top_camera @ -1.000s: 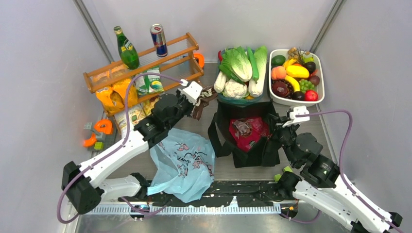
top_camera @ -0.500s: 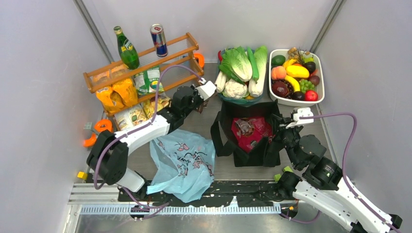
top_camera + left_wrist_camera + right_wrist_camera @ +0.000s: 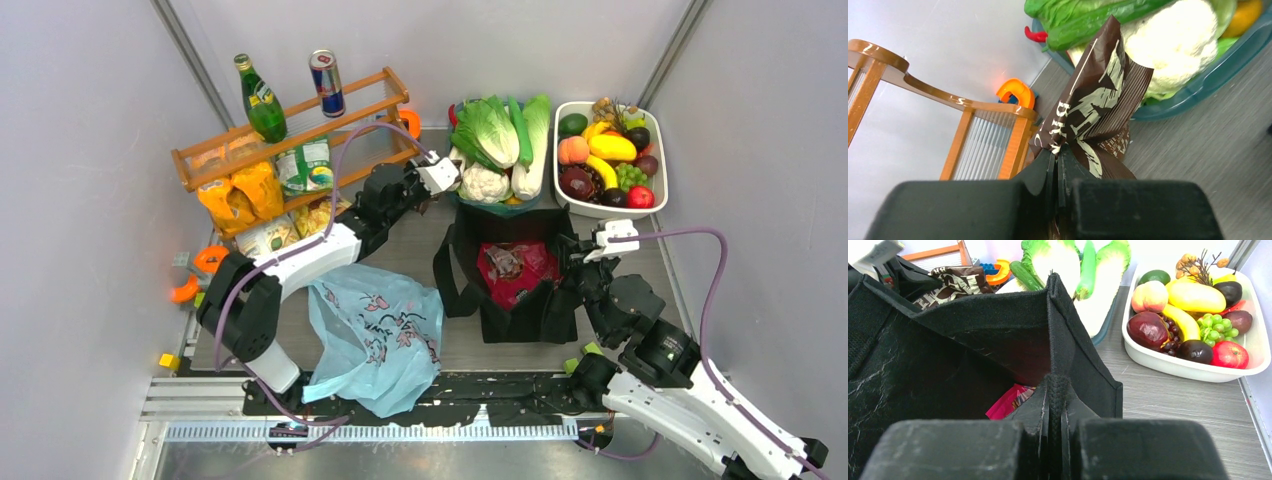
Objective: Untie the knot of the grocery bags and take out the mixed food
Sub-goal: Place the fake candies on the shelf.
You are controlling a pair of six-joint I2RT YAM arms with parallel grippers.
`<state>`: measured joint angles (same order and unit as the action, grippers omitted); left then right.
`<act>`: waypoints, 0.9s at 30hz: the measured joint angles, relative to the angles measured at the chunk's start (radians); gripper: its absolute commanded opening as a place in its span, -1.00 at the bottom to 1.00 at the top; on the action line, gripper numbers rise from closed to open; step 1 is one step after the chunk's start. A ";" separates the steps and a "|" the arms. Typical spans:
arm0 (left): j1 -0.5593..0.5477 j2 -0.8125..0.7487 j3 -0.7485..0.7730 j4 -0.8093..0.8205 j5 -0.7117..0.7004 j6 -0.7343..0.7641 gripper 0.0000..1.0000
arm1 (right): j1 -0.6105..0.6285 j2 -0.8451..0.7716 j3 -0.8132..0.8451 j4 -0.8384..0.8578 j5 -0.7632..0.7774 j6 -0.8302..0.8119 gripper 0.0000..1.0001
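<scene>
Left gripper [image 3: 1055, 156] pinches packet [image 3: 1098, 102] (light, probably slippery) by its edge, beyond tote [image 3: 948, 357]; right gripper [image 3: 1055, 387] clamps tote rim.

you face two bags: one light-blue plastic bag [image 3: 375, 335] and one black tote [image 3: 510, 322]. several snack packets show: one brown packet [image 3: 1098, 110], one pink-red packet [image 3: 515, 272], others at the rack. count one wooden rack [image 3: 290, 135], one green bottle [image 3: 262, 100], one can [image 3: 326, 83], one teal tray [image 3: 1208, 80], one white tub [image 3: 1168, 367], and two arms: left arm [image 3: 310, 262], right arm [image 3: 700, 410].
</scene>
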<state>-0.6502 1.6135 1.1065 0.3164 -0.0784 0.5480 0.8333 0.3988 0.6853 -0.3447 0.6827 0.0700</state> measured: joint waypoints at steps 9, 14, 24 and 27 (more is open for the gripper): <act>0.029 0.106 -0.010 0.052 -0.051 0.171 -1.00 | -0.003 -0.002 0.000 0.000 0.002 -0.012 -0.90; 0.031 0.166 -0.019 0.115 -0.099 0.246 -1.00 | -0.003 -0.014 0.000 -0.001 0.002 -0.013 -0.90; 0.031 0.253 -0.040 0.245 -0.248 0.402 -1.00 | -0.003 -0.038 -0.006 -0.002 0.004 -0.013 -0.90; 0.032 0.283 -0.045 0.270 -0.320 0.437 -0.91 | -0.003 -0.041 -0.008 -0.002 0.004 -0.013 -0.90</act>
<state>-0.6186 1.8969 1.0618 0.5865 -0.3988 0.9852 0.8299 0.3576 0.6777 -0.3462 0.6865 0.0566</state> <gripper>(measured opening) 0.023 0.101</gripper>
